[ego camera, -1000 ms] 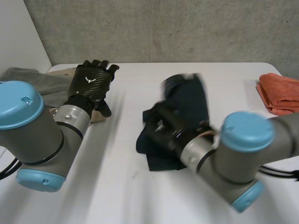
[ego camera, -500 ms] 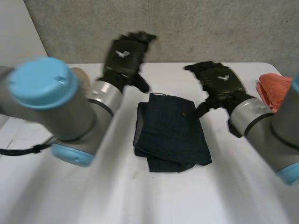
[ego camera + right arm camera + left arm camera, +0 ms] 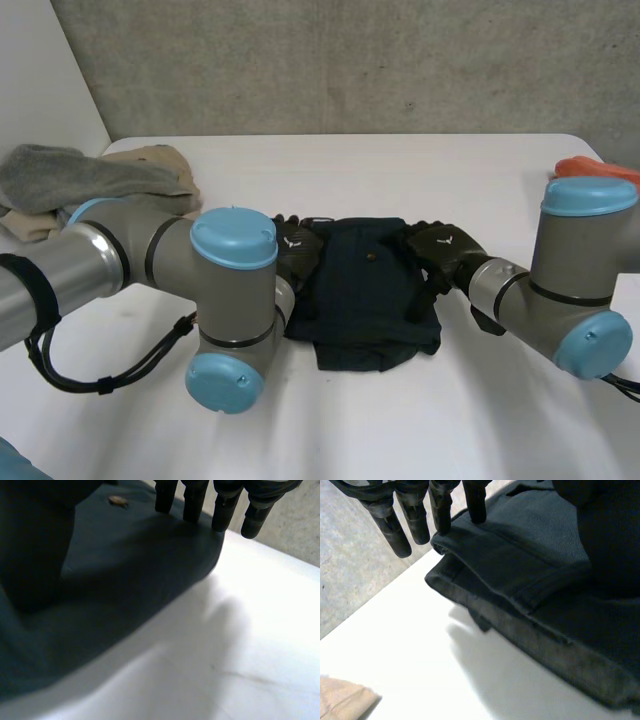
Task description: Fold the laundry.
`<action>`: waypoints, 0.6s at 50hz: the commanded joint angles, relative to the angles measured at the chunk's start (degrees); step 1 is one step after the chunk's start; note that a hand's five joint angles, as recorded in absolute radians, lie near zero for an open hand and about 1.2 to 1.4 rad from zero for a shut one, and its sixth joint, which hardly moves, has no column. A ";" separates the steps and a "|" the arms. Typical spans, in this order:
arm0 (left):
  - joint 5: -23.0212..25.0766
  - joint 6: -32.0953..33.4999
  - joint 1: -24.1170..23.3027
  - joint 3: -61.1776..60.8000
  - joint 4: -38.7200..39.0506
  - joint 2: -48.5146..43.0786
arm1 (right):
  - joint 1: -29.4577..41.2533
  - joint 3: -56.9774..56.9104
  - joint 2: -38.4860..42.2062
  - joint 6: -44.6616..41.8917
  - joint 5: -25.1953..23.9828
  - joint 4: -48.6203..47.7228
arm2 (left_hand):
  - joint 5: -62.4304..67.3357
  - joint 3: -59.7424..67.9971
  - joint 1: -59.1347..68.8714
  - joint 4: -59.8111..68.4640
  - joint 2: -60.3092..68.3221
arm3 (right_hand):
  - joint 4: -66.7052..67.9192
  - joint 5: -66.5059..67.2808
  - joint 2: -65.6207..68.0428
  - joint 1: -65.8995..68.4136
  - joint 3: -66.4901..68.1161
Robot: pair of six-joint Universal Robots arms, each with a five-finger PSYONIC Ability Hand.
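Observation:
A folded dark navy garment [image 3: 365, 290] lies in the middle of the white table [image 3: 420, 170]. My left hand [image 3: 297, 250] rests on its left edge with straight fingers [image 3: 440, 512], the tips touching the top fold of the garment [image 3: 520, 575]. On the right edge lies my right hand [image 3: 440, 248], fingers [image 3: 192, 500] straight and pressing the garment [image 3: 125, 570] near its far corner. Neither hand grips the cloth.
A pile of grey and beige clothes [image 3: 90, 180] sits at the table's far left, with a beige corner [image 3: 342, 702] beside my left hand. An orange cloth [image 3: 595, 168] lies at the far right edge, partly behind my right arm.
Both hands came down from above the table onto the garment's two side edges. A second ago the right hand was at the cloth; it has since let go and opened.

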 commanded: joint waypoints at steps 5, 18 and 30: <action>2.73 1.45 -0.22 -0.33 -1.68 0.31 | 1.80 -2.32 1.03 -6.89 6.62 1.22 | 2.27 2.76 2.91 3.43 3.26 | -2.31 -2.89 -1.30 -1.58 -2.10; 14.58 -2.23 3.38 0.90 -0.89 13.75 | 5.05 8.21 -16.80 -7.24 11.61 -1.85 | 1.59 2.09 2.23 2.75 2.58 | -2.31 -2.89 -1.30 -1.58 -2.10; 42.81 -7.95 6.46 3.54 -7.65 18.16 | 15.68 28.78 -17.18 -6.45 15.84 -17.12 | 1.76 2.26 2.40 2.92 2.75 | -2.31 -2.89 -1.30 -1.58 -2.10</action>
